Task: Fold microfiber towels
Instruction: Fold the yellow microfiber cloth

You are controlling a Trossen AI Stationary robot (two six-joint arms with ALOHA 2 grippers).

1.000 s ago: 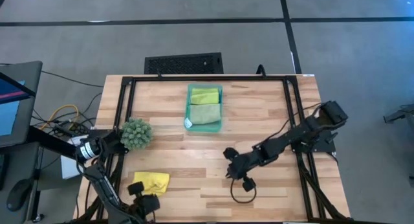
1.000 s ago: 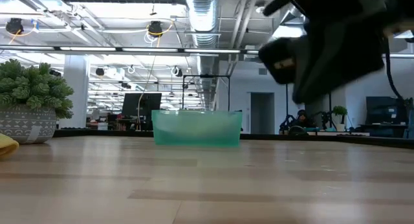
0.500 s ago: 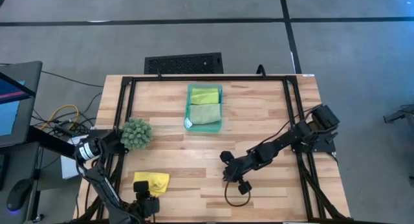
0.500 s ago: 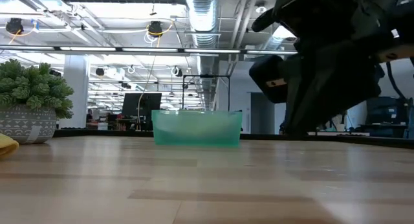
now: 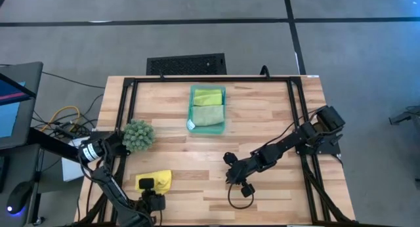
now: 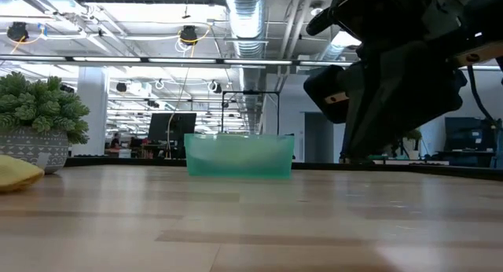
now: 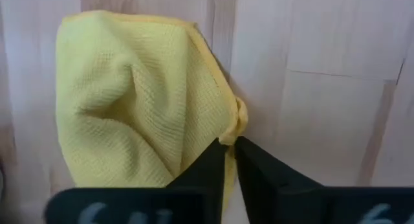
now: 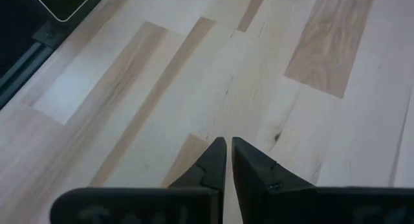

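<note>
A yellow towel [image 5: 161,178] lies crumpled on the table near the near left corner, and it also shows in the low view as the towel [image 6: 16,174]. My left gripper [image 7: 231,145] stands over its near side, shut on its edge. A lime green towel [image 5: 207,96] and a pale sage towel [image 5: 207,115] lie in the teal tray [image 5: 191,107] at the far middle. My right gripper [image 8: 228,146] hangs shut above bare wood right of centre, also seen as the gripper [image 5: 230,177], with nothing between its fingers. My left gripper pinches the yellow towel's hemmed edge [image 7: 237,123] between its two fingertips, where the hem bunches into a small fold. The fingers come steeply from above. The towel rests on the table, humped and slack, and is not lifted.
A spiky green plant in a patterned pot [image 5: 138,135] stands at the left edge, just far of the yellow towel. A dark frame [image 5: 125,115] runs round the table's sides. Bare wood lies between the two grippers.
My left gripper has come down and a little toward the far edge, rolling as it went, onto the yellow towel's near side. The towel is now more bunched, and more of it humps up at the low view's left edge. My right arm has sunk slightly.
</note>
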